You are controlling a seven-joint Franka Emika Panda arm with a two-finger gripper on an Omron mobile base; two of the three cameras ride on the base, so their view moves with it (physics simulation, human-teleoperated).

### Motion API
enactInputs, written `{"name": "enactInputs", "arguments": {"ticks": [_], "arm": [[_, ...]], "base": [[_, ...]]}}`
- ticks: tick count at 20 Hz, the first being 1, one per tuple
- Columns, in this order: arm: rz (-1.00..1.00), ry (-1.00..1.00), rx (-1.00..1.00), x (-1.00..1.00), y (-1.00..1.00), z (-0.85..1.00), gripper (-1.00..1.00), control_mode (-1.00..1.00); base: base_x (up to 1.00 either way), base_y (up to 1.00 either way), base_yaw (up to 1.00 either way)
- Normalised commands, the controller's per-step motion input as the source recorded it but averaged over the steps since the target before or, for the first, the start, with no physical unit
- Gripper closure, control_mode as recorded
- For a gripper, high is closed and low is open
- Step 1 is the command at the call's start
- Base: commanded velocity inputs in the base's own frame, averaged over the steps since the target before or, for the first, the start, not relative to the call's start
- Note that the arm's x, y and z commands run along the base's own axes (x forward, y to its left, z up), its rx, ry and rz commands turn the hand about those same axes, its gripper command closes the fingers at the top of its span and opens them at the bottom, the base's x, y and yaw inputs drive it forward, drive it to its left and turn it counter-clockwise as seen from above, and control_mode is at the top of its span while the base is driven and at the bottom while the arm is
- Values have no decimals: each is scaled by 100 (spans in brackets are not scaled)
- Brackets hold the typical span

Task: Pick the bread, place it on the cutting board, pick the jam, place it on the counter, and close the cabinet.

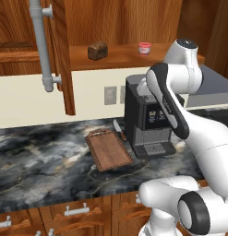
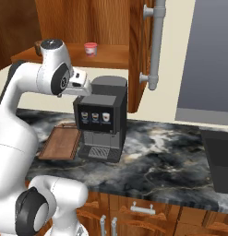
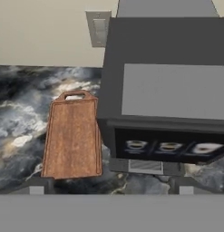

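Dark marble desk (image 1: 41, 161) with pale veins, running along a cream wall. On it, a reddish-brown board (image 1: 108, 150) lying flat and bare, handle toward the wall, just beside a dark coffee machine (image 1: 145, 120) that stands near the back edge. Between board and machine, by the wall, a small knife (image 1: 118, 129). Above, on the brown cabinet shelf (image 1: 124, 55), bread (image 1: 97, 50) toward one end and jam (image 1: 144, 48) further along, well apart, both upright. Cabinet (image 1: 62, 55) door standing open, its long grey tube handle (image 1: 41, 41) facing the room. White arm bent high over the coffee machine, hand aimed down at the machine's top and the board. Fingers (image 3: 111, 186) spread wide, gripping nothing, tips at the bottom of the hand view, one over the board's near end, the other over the machine's front.
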Motion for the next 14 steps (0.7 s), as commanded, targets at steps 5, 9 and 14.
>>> {"name": "enactInputs", "arguments": {"ticks": [5, 9, 14], "arm": [[0, -12, 0, 0, 0, 38, -100, -100], [0, -12, 0, 0, 0, 32, -100, -100], [0, -13, -1, 0, 0, 22, -100, -100]], "base": [[0, 0, 0], [0, 0, 0], [0, 0, 0]]}}
